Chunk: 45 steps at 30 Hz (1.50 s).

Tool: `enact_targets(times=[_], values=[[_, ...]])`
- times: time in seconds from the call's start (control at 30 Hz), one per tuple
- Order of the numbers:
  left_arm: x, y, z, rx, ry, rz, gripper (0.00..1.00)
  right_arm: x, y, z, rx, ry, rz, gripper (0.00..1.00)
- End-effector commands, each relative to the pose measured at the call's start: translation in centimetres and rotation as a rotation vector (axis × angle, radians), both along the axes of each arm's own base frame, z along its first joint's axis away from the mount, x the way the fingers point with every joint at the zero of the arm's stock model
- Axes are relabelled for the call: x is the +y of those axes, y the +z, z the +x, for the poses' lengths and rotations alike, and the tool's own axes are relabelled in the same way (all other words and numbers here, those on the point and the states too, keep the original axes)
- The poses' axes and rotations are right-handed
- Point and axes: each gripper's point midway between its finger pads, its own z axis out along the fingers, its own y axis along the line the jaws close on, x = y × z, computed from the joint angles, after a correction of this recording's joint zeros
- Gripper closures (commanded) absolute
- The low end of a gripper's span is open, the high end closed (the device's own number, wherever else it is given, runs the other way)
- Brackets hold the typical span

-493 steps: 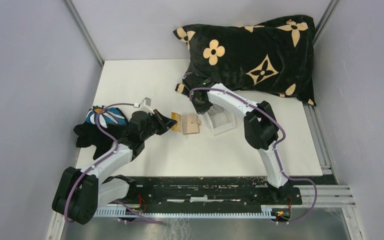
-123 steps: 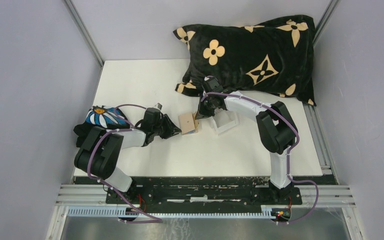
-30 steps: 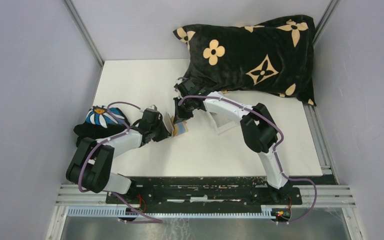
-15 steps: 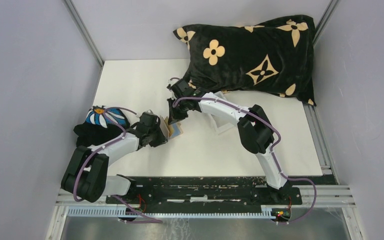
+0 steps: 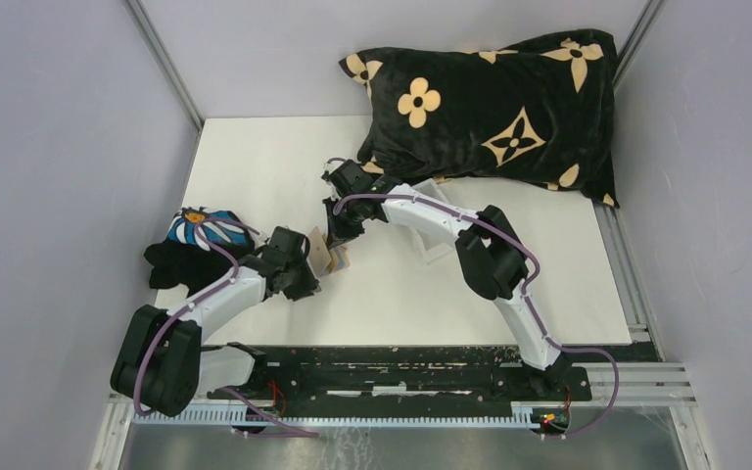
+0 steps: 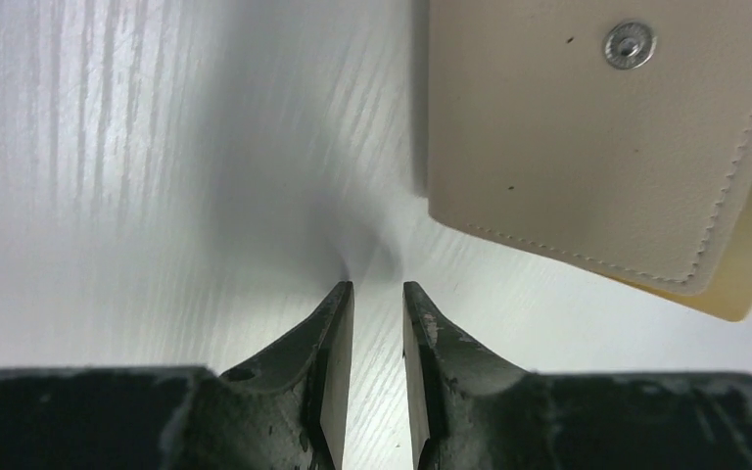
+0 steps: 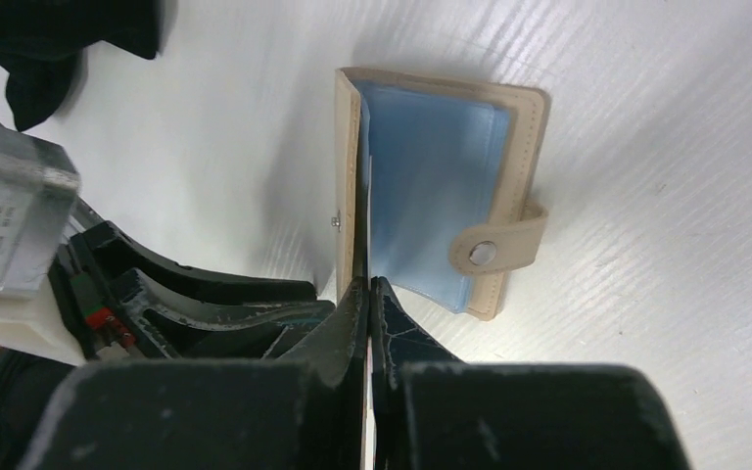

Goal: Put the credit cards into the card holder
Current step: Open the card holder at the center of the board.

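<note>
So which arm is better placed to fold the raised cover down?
Probably left: the right fingers, shut, hold the yellowish card beside the upright cover of the card holder. The left fingers stand apart and empty beside it.

White links (image 5: 421,209), black joints (image 5: 490,266), purple cables (image 5: 392,196); left end effector (image 6: 377,289) scuffed black.

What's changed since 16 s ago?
The card holder slid left and nearer; the right gripper followed, jaws shut on the yellowish card. The left gripper let go of the yellowish card, which now is beside the raised cover, and drew back, jaws slightly open. Pillow, clear box and dark cloth unchanged.
</note>
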Motion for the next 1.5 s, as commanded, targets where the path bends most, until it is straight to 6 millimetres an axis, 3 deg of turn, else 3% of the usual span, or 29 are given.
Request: enact_targets(times=[0.0,0.43,0.8,1.2,1.47], values=[[0.8,0.6,-0.8,0.013,0.056,0.017,0.67,2.0,3.3,0.5,-0.067,0.033,0.078,0.99],[4.9,2.8,0.6,-0.104,0.239,0.176,0.66,2.9,4.3,0.4,-0.077,0.055,0.100,0.99],[6.9,0.6,1.5,-0.114,0.367,0.234,0.78,3.2,4.7,-0.5,-0.077,0.086,0.102,0.99],[5.9,-2.0,3.2,-0.158,0.502,-0.051,0.88,3.3,4.4,-1.2,-0.065,0.103,0.112,0.99],[4.0,-2.1,4.1,-0.163,0.428,-0.151,0.91,3.8,4.4,-1.7,-0.065,0.113,0.117,0.99]])
